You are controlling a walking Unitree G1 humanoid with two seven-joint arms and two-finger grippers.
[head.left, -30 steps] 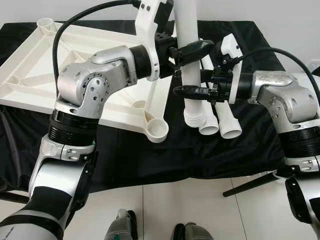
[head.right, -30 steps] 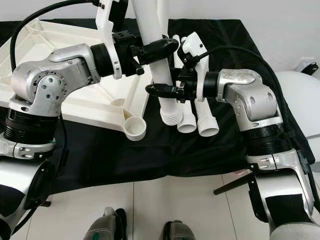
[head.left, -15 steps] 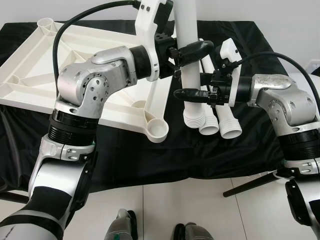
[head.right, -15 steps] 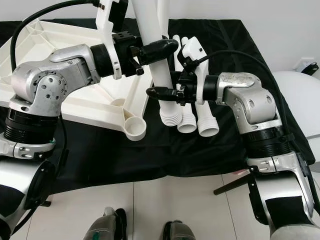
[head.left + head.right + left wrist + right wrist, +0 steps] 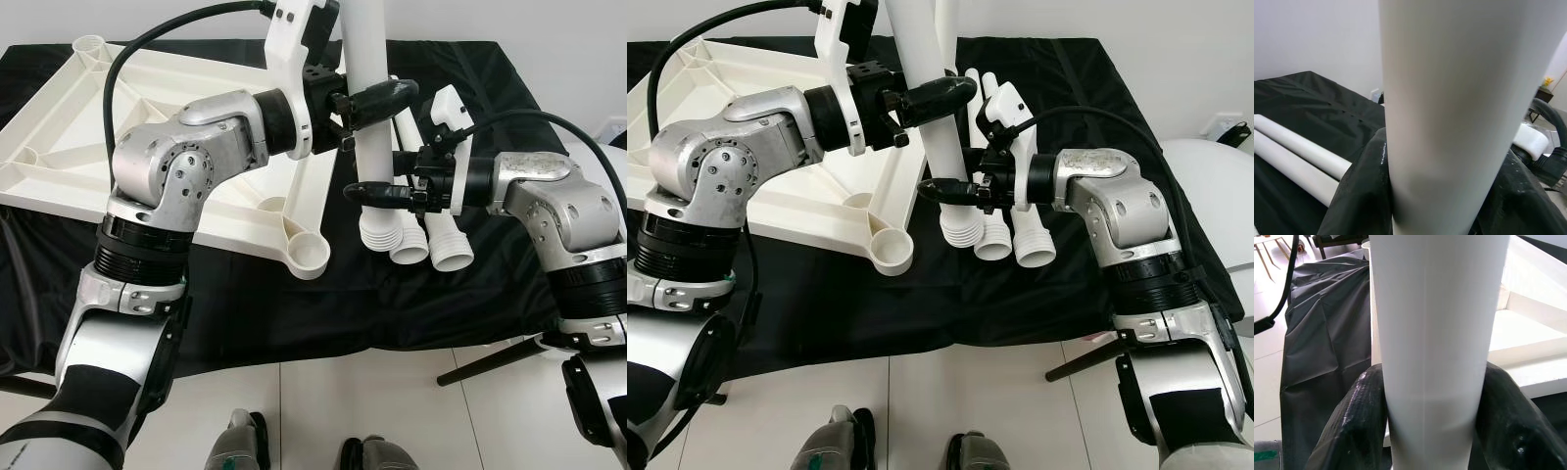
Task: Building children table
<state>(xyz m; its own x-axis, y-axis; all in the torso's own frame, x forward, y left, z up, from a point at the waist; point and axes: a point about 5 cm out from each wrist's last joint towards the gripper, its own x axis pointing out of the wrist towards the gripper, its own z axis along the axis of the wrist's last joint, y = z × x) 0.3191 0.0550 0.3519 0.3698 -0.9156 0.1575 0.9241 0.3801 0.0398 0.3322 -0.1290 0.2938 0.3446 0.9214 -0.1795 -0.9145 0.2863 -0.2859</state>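
A white table leg [image 5: 364, 39] stands upright over the black cloth, its ribbed threaded end [image 5: 376, 233] pointing down. My left gripper [image 5: 372, 101] is shut on the leg's upper part. Lower down, just above the ribbed end, my right gripper [image 5: 377, 192] is shut on the same leg. In the wrist views the leg [image 5: 1449, 98] [image 5: 1435, 333] runs between black fingers [image 5: 1359, 196] [image 5: 1356, 421]. The white tabletop [image 5: 69, 127] lies upside down on the left, and its near corner socket [image 5: 313, 257] sits left of the leg's end. Two more legs [image 5: 441, 245] lie on the cloth behind.
A black cloth [image 5: 294, 313] covers the low surface; its front edge hangs over the white tiled floor [image 5: 392, 411]. A dark rod [image 5: 490, 360] slants across the floor at the right. My feet [image 5: 240, 446] stand at the bottom. A white rounded object [image 5: 1215, 186] sits far right.
My right gripper has moved a little lower along the leg, toward the ribbed end. The left gripper and the leg have stayed in place.
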